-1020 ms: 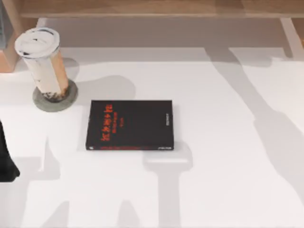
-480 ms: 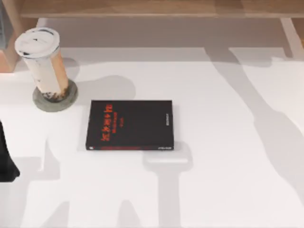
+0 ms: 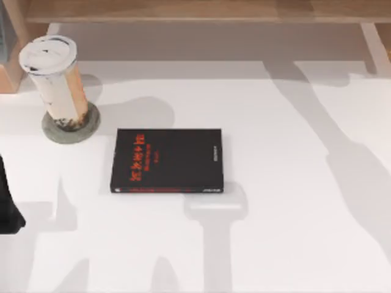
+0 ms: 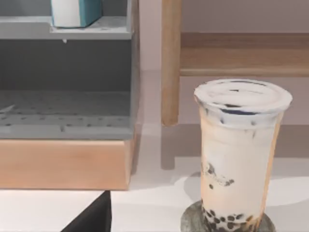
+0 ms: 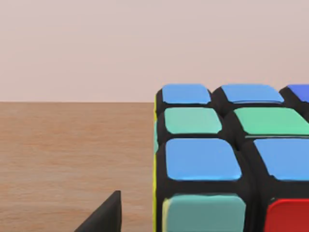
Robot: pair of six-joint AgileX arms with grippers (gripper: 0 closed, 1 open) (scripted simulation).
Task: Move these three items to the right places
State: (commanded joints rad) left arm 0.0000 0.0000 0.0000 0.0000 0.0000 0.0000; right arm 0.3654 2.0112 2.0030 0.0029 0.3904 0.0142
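On our white bench (image 3: 293, 244), seen from above, the bubble-tea cup (image 3: 56, 82) stands upright at about ten o'clock, its base resting on the round grey coaster (image 3: 85, 125), whose rim shows around the cup's foot. The cup has a white lid and a tan-orange body; our left wrist view shows the cup (image 4: 239, 159) with dark pearls at the bottom, seated on the coaster (image 4: 190, 223). Just beside the coaster, toward the bench's centre, lies the black book (image 3: 167, 160), flat and closed, its cover carrying red lettering down the side nearest the cup and a small pale line of print near the opposite edge; none of it is readable to us. The book is apart from the coaster, not touching it. In the left wrist view a light-blue book (image 4: 77, 12) with white page edges stands on the upper level of a grey shelf unit (image 4: 67, 77) with a wooden base, next to a wooden post (image 4: 170, 63). A dark part of our left arm (image 3: 7, 204) sits at nine o'clock on the bench edge; we cannot tell how its gripper stands. Our right wrist view shows a Rubik's cube (image 5: 231, 159) with blue, green, teal and red stickers resting on a wooden surface (image 5: 72, 154); we cannot tell the right gripper's opening either.
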